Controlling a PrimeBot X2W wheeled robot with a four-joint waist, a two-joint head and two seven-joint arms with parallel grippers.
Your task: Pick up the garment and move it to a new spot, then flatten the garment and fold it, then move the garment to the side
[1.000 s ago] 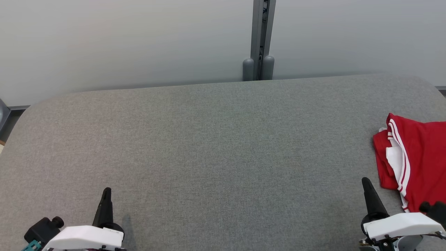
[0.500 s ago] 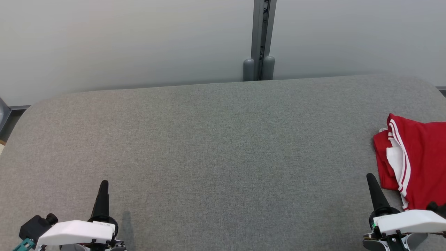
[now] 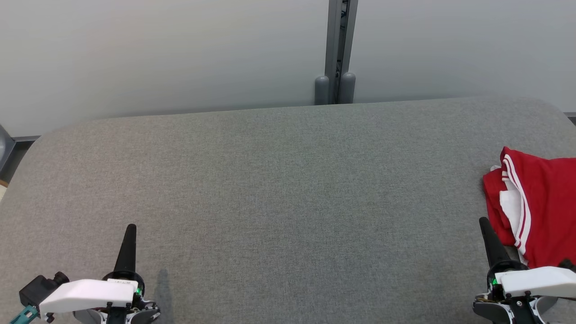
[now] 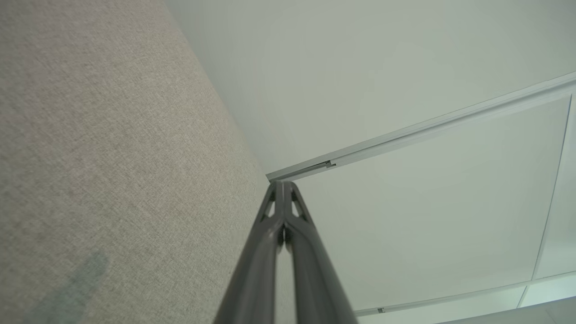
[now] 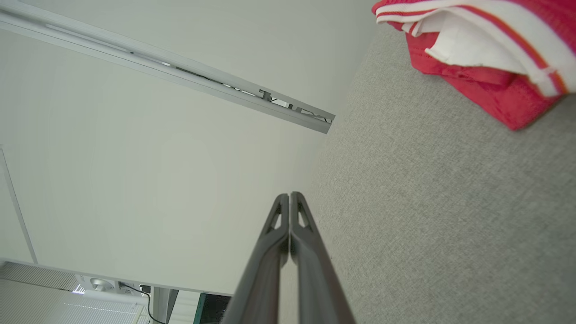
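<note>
Garment point(image 3: 544, 198) at table's point(image 3: 288, 180) right, stripes running near-far; left pincer point(image 3: 130, 227), right pincer point(image 3: 483, 221) clenched empty.

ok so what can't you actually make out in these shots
- Garment: head view, cut off by the right edge; full shape and type unclear.
- Its near hem: head view, hidden behind the right gripper's white casing.
- Its folds: right wrist view, cropped by the top and right edges, slightly blurred.
- Table: head view, near edge and right end fall outside the frame.
</note>
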